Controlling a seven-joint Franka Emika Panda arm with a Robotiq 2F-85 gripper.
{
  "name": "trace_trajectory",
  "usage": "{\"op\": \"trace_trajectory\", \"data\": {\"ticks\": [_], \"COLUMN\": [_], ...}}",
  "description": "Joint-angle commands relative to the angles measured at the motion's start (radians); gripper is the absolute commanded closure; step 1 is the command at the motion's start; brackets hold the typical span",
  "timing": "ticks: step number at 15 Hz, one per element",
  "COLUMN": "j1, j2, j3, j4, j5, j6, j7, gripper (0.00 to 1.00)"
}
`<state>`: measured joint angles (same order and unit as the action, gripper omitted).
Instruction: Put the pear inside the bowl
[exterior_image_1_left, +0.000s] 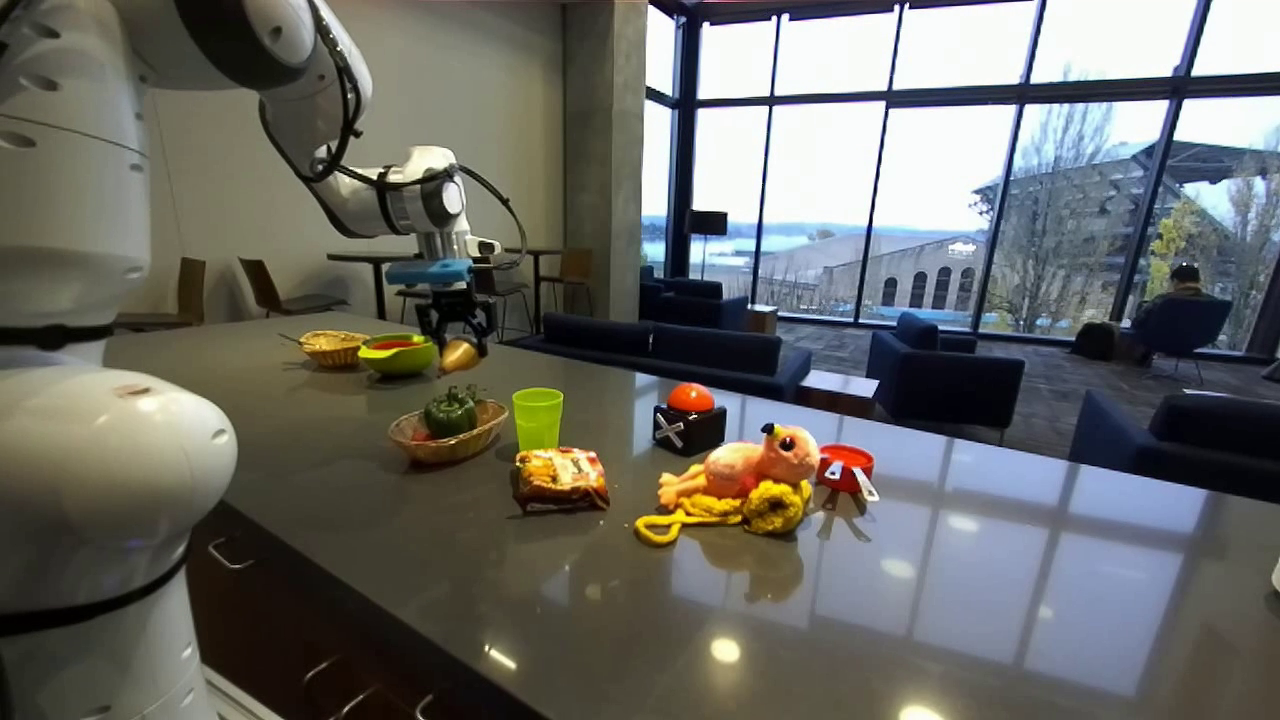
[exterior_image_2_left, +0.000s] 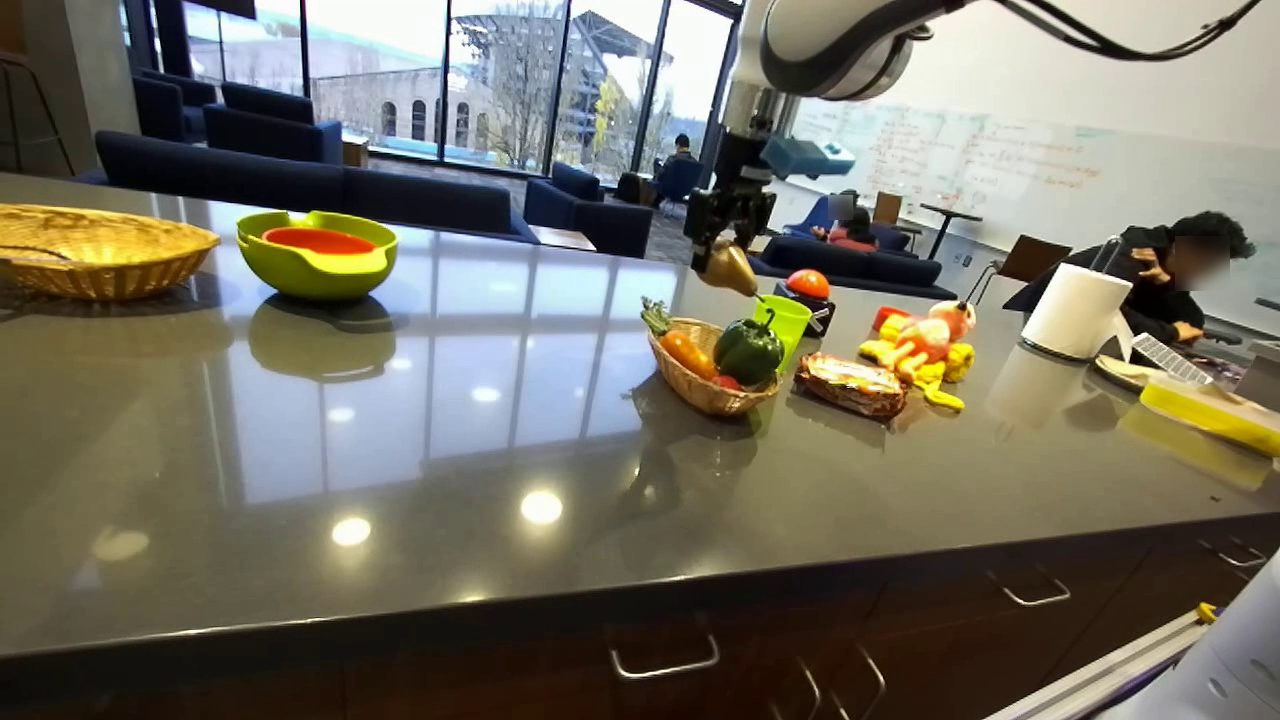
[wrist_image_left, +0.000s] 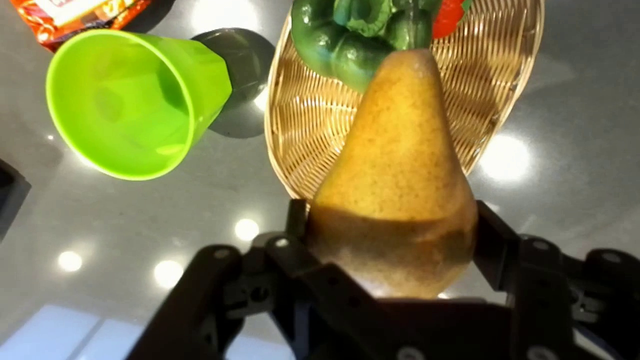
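The gripper (wrist_image_left: 392, 231) is found clasped on the pear (wrist_image_left: 397, 145), bearing against its broad end from both sides. The pear is held in the air over the grey counter (exterior_image_2_left: 300, 450), tilted with the narrow end lower, as seen in both exterior views. Below it in the wrist view sits an oval wicker basket (wrist_image_left: 487, 85), partly covered from sight; contents noted are a green pepper (wrist_image_left: 320, 45), a red item (wrist_image_left: 447, 20) too little exposed to identify and, in an exterior view, an orange vegetable (exterior_image_2_left: 688, 353). A lime-green cup (wrist_image_left: 210, 82) stands upright just beside the basket, with a snack packet (exterior_image_1_left: 560, 478) near it. Farther along, in an exterior view, are a black box (exterior_image_1_left: 712, 428) topped by an orange-red dome (exterior_image_1_left: 690, 398), a pink plush toy (exterior_image_1_left: 740, 468) touching a yellow knitted item (exterior_image_1_left: 775, 507), and a red cup (exterior_image_1_left: 845, 466). The green bowl (exterior_image_2_left: 320, 272), red inside, stands well apart from the pear, near another wicker basket (exterior_image_2_left: 110, 268). Beyond the counter are a dark blue sofa (exterior_image_1_left: 720, 352) and, behind it, tall windows (exterior_image_1_left: 830, 160).
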<state>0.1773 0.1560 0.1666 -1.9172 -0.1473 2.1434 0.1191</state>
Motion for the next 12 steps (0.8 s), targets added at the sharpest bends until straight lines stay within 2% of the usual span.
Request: {"op": "trace_trajectory", "data": {"ticks": [1,12], "j1": [0.019,0.046], "j2": [0.035,0.102], "j3": [-0.012,-0.051], "j4": [0.055,0.090], "j5": [-0.009,-0.015], "j6": [-0.044,-0.025], "j7": [0.125,0.438], "gripper": [0.47,0.47]}}
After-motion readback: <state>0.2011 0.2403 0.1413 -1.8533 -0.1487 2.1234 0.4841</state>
